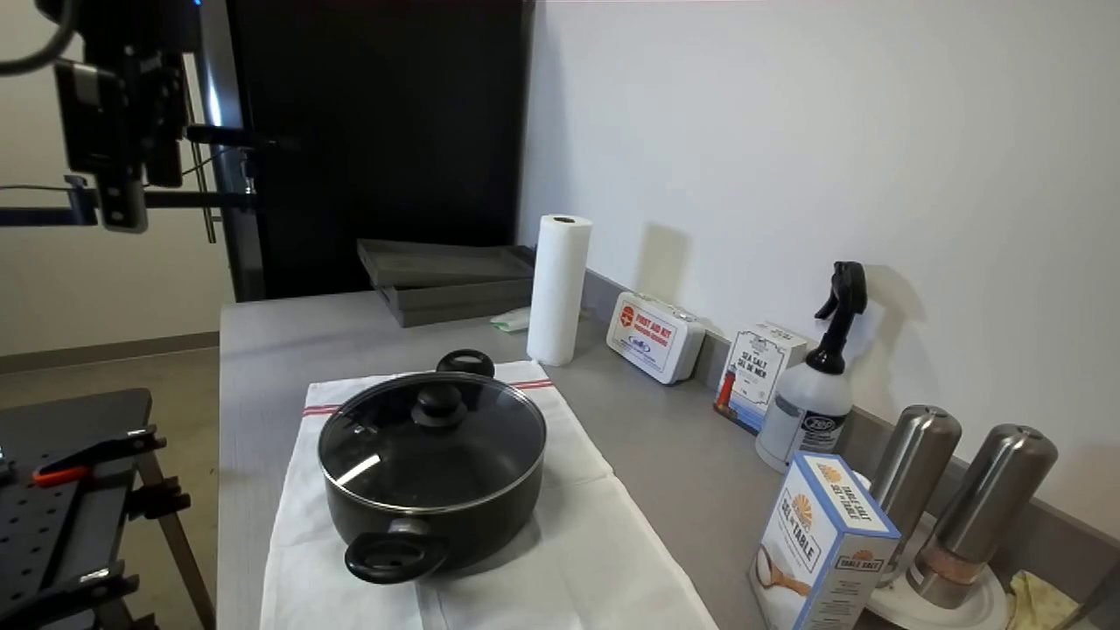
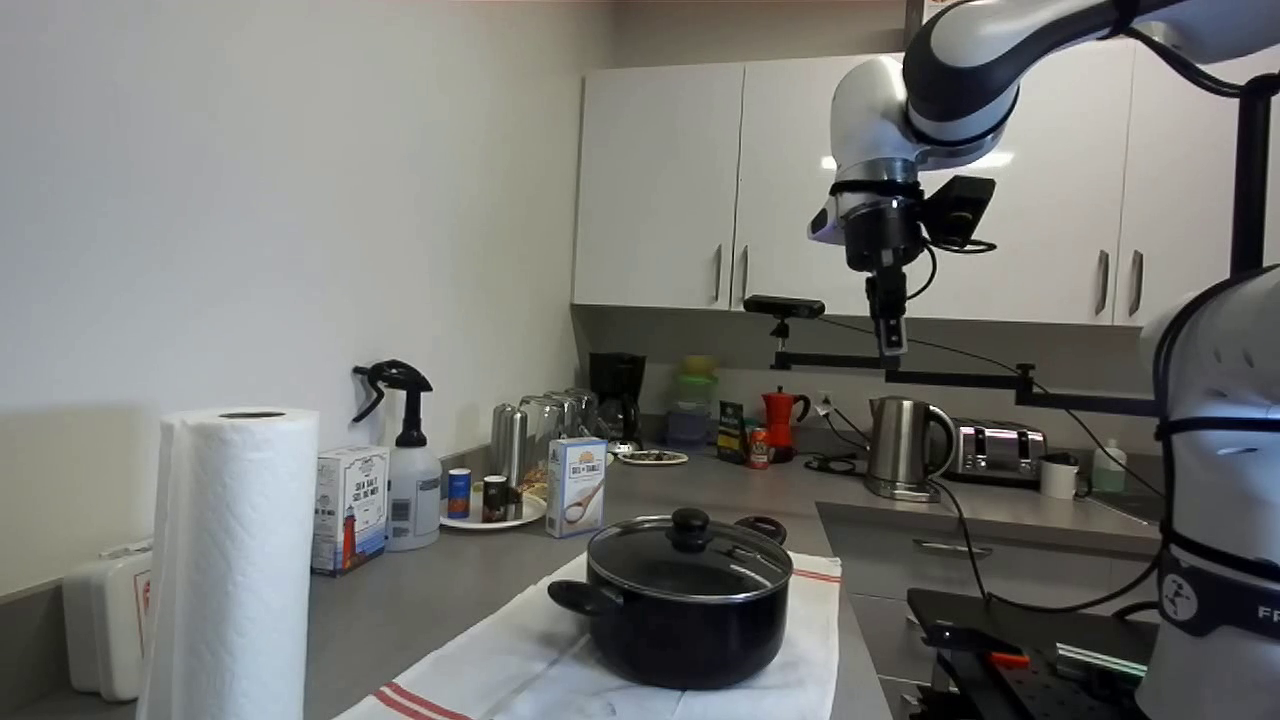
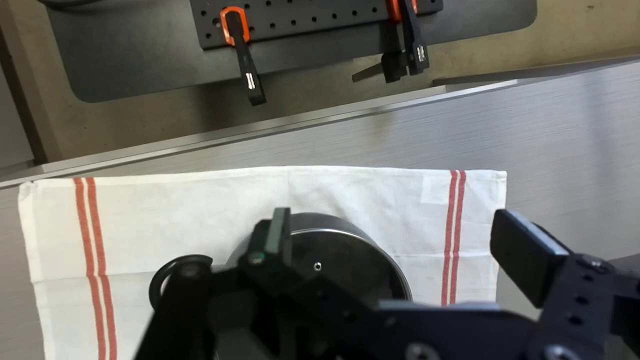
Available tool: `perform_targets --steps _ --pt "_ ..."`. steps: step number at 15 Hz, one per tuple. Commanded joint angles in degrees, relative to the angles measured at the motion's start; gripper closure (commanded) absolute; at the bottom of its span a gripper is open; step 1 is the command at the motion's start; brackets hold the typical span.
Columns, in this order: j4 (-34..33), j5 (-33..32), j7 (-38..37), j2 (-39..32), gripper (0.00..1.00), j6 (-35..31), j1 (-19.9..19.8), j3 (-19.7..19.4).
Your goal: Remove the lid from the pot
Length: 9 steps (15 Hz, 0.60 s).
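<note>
My white, jointed arm [image 2: 960, 90]: raised, wrist pointing down. My black, two-fingered end effector [image 3: 400, 242]: released, spread wide, well apart from the round, black-knobbed glass lid [image 1: 433, 451].

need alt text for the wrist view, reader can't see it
A black pot with its glass lid on sits on a white, red-striped towel, partly hidden by the open end effector in the foreground. The towel lies on a grey countertop; past its edge, at the top, black and orange clamps show on a dark table.
</note>
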<state>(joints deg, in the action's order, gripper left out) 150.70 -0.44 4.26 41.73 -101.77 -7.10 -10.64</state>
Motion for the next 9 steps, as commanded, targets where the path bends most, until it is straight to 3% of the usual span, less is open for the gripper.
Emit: perform_targets --steps 1,9 --pt "-1.49 0.26 -1.44 -6.56 0.0 -5.67 0.49 2.24" --pt "-3.8 -2.36 -5.54 -19.49 0.0 -19.58 0.12 6.15"
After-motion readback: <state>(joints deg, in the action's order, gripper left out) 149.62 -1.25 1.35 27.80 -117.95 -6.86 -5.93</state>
